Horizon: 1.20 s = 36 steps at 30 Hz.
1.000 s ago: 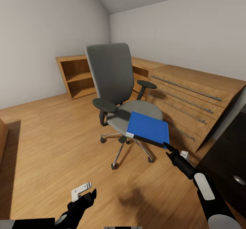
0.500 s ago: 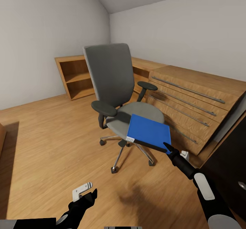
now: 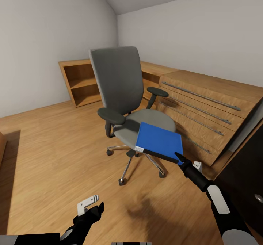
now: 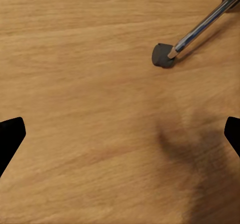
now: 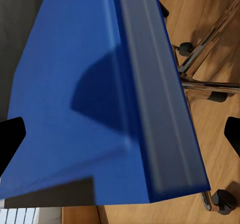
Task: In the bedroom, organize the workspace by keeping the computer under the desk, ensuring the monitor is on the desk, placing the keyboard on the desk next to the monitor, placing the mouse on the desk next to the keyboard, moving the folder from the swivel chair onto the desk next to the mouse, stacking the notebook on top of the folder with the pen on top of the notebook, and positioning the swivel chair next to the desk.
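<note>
Gripping the folder (image 3: 159, 140) by one near corner will leave most of its flat blue span cantilevered, so the carry to the desk (image 3: 245, 179) calls for a slow, level wrist. Just right of centre in the head view, the folder hangs over the front edge of the swivel chair (image 3: 120, 84) seat, whether touching the seat or just above it I cannot tell; its white-labelled edge faces lower left. The right gripper (image 3: 179, 158) meets the folder's nearest corner, and in the right wrist view the blue sheet (image 5: 100, 98) runs between the two dark fingertips, which are far apart, so I judge the jaws wide open and not yet closed on it. Lifting clear of the seat before swinging right should keep the far edge from catching the armrest (image 3: 157, 91). The glossy black desk sits at the lower right edge, close by. The left gripper (image 3: 89, 205), at lower left, hangs over bare wood floor (image 4: 90, 108) with its jaws wide and holding nothing.
</note>
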Tool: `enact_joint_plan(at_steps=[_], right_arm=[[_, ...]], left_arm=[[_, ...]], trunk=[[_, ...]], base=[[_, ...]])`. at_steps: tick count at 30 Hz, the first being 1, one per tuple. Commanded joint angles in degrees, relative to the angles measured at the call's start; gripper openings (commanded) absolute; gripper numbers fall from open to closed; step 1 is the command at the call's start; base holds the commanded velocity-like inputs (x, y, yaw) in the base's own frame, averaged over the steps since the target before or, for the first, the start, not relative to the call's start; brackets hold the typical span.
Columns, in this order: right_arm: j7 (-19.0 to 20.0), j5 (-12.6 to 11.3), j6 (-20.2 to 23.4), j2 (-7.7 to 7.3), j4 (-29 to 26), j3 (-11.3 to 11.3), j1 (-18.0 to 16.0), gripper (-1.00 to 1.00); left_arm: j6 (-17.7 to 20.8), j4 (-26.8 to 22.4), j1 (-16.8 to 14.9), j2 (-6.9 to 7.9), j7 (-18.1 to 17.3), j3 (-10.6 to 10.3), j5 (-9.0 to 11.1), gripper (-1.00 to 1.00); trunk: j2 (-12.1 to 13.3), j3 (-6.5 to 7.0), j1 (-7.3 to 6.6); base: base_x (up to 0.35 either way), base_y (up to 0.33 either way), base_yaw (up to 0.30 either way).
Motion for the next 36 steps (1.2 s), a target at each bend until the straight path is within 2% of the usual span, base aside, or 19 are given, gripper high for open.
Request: enact_joint_plan(at_steps=[1,36], right_arm=[[0.04,-0.33,0.48,0.0,0.0,-0.13,-0.04,1.0],[0.21,-0.33,0.57,-0.02,-0.09,-0.05,-0.04,1.0]], left_arm=[[-0.15,-0.06,-0.09,0.01,0.12,-0.13,0.12,1.0],[-0.15,1.45,-0.09,-0.2,-0.05,-0.21,0.06,1.0]], trunk=[[-0.02,-0.05,-0.01],[-0.02,-0.05,-0.01]], base=[[0.0,0.0,0.0],[0.0,0.0,0.0]])
